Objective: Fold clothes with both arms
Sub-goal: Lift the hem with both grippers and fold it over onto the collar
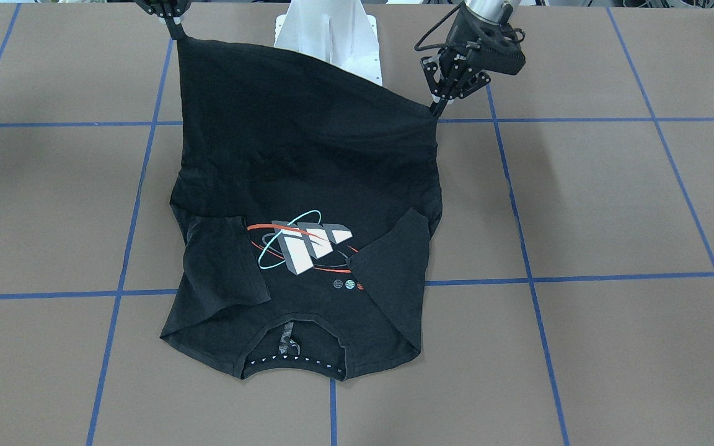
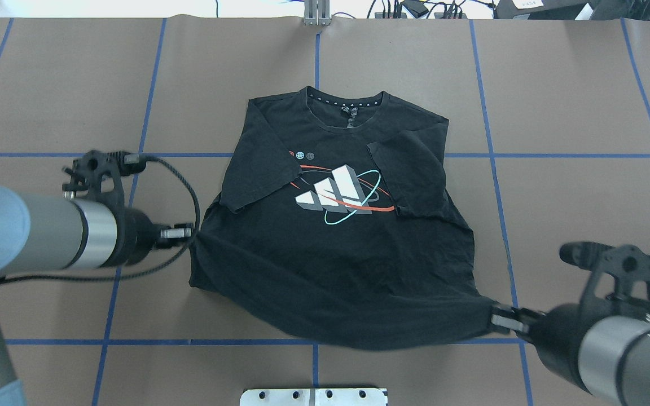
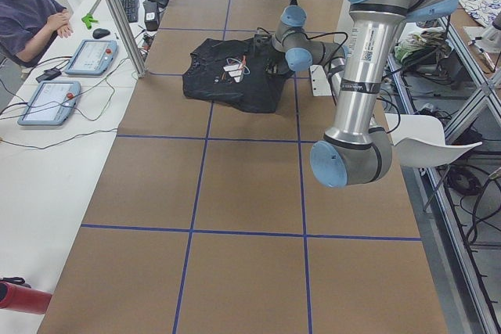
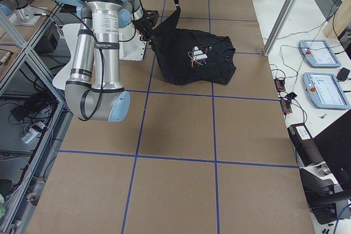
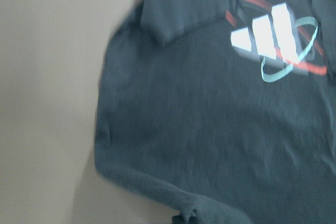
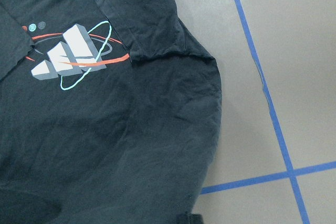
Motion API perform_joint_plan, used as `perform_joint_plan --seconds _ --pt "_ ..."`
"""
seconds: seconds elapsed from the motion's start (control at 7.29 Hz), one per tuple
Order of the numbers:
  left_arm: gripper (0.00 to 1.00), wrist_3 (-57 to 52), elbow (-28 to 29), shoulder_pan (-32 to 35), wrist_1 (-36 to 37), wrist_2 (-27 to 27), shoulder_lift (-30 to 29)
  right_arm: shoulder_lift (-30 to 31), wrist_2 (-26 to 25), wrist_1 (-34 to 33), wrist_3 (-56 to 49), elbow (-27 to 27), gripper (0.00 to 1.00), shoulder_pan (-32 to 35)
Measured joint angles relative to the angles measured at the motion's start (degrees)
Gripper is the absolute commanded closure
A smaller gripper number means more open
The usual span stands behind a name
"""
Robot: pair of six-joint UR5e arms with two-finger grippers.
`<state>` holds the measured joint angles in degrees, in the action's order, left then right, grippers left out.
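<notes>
T-shirt (image 2: 336, 270) | left hand (image 2: 188, 233) pinches hem | right hand (image 2: 497, 319) pinches hem

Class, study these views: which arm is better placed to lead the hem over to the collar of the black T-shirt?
Probably left. The left arm's fingers pinch a hem corner of the black short-sleeved logo T-shirt nearer its collar; the right arm's fingers hold the other corner further back, with farther to travel.

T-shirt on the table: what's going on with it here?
Both arms are handling the black T-shirt. The left tool and right tool each pinch a hem corner, raised off the table, the right one higher. The collar end lies flat, logo up, both sleeves already folded inward.
</notes>
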<state>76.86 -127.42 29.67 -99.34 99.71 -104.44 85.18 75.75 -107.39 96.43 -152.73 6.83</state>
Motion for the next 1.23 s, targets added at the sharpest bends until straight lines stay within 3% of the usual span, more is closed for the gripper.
perform_joint_plan --seconds 0.69,1.23 --pt "1.00 -4.52 20.05 10.65 -1.15 0.03 -16.03 -15.09 12.24 0.65 -13.99 20.88 1.00 24.74" --pt "1.00 -4.96 31.85 14.11 -6.21 -1.37 -22.07 -25.48 16.40 2.21 -19.20 38.63 1.00 36.01"
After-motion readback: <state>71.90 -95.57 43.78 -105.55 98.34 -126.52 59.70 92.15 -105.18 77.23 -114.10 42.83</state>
